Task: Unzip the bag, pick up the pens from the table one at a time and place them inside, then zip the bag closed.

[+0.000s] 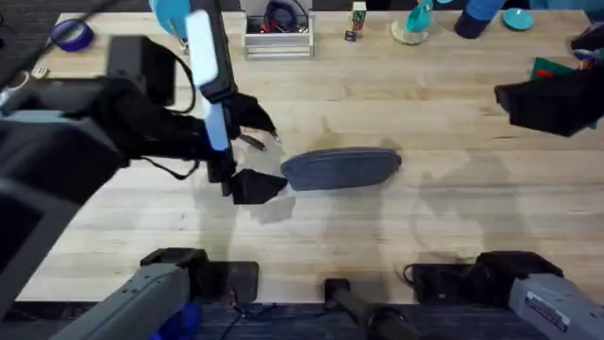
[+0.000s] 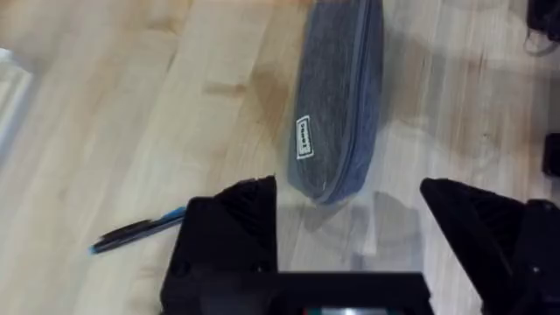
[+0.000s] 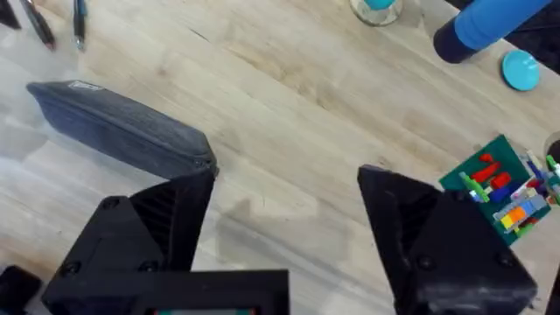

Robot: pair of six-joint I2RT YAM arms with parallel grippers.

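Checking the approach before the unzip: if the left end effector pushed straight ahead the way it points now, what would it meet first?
Most likely the near end of the bag, which lies just ahead of the open fingers of the left end effector. The pen lies off to one side. Height above the table is unclear.

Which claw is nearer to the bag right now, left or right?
Left. The left claw is open and moving toward the bag's left end, fingers apart but not yet around that tip. The right claw is open too, off beyond the bag's other end with bare table between.
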